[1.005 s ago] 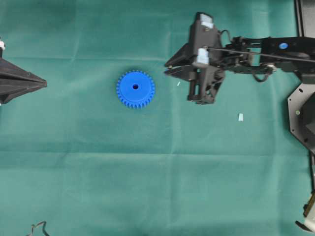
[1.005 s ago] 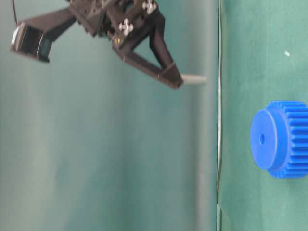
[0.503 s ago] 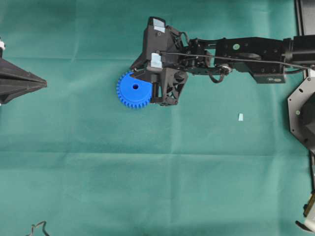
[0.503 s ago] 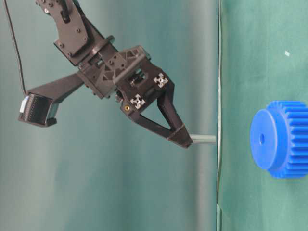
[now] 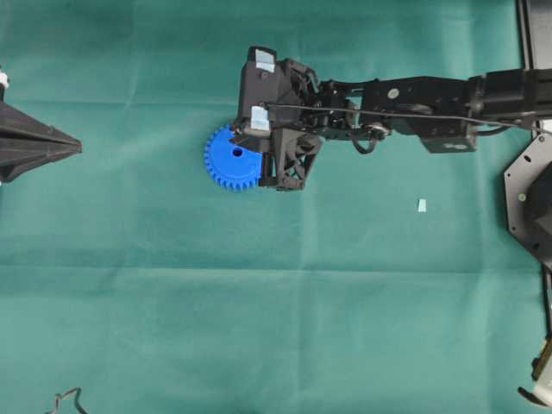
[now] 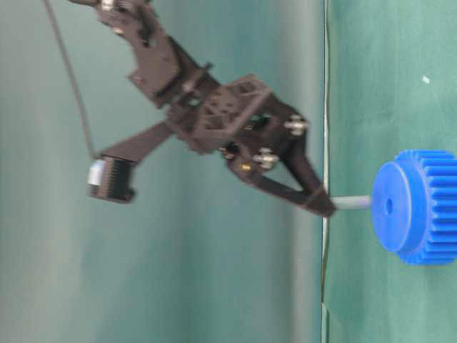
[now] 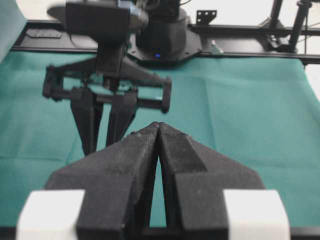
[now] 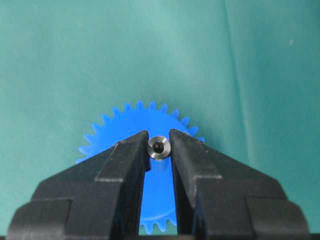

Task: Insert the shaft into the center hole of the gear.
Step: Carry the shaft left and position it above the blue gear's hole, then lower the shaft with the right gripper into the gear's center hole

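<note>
- The shaft [image 8: 159, 148] is a small silvery metal pin, pinched between the two fingers of the right pincer [image 8: 159, 150]; the right wrist view looks along it at its round end face
- In the table-level view the shaft [image 6: 351, 203] sticks out past the fingertips, its free end just at the face of the gear [image 6: 418, 207], close beside the center hole [image 6: 389, 206]; whether it has entered the hole I cannot tell
- The gear [image 5: 226, 159] lies flat on the green table [image 5: 259, 328], left of the middle and nearer the far edge in the overhead view, half covered by the right pincer [image 5: 250, 148]
- Handling, as a judgement: the pin looks stiff, light and smooth, so it may slip or tilt in the pads; a hold near its back end leaves the front free to enter
- The gear looks like rigid light plastic and may slide on the cloth if pushed off-centre
- The left pincer [image 7: 159, 131] is pressed together and holds nothing, held still in the air at the left edge of the overhead view
- No brand, label or writing can be read anywhere; a small pale scrap [image 5: 422, 205] lies toward the right edge
</note>
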Motion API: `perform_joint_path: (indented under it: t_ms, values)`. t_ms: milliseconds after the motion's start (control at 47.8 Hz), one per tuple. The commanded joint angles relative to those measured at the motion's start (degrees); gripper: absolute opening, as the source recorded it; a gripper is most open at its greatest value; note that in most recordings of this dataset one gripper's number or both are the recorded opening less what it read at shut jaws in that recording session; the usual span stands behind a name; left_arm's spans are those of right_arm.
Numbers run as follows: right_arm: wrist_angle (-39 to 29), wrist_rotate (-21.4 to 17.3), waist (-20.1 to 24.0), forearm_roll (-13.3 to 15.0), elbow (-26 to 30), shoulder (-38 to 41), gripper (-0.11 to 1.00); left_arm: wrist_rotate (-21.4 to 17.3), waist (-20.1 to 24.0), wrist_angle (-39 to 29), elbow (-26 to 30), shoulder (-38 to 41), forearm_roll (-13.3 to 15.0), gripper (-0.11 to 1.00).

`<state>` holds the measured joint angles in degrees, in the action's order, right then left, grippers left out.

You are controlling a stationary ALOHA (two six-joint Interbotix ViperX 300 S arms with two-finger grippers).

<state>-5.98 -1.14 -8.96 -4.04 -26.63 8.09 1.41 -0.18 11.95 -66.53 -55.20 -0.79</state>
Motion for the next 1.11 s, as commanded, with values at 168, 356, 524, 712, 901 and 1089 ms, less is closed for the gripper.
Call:
perform_joint_path:
  t_ms: [168,356,524,712,901,1089]
  values:
    - [3.87,-0.09,0.09,-0.26,-0.44,0.88,0.20,-0.09,-0.09,0.18,1.32,0.35,-0.18,0.00]
    - [3.87,-0.09,0.09,-0.26,-0.26,0.88,0.20,-0.09,-0.09,0.26,1.32,0.35,-0.18,0.00]
    - [3.69,-0.09,0.09,-0.35,-0.26,-0.18,0.20,0.00,-0.09,0.18,1.32,0.35,-0.18,0.00]
    - [3.87,-0.09,0.18,-0.26,-0.26,-1.85,0.20,0.00,-0.09,0.18,1.32,0.35,-0.18,0.00]
    - [5.45,-0.09,0.97,-0.26,-0.44,-1.85,0.20,0.00,-0.18,0.09,1.32,0.44,-0.18,0.00]
    - [7.29,-0.18,1.67,-0.44,-1.05,-1.23,0.20,-0.09,-0.09,0.18,1.32,0.44,-0.18,0.00]
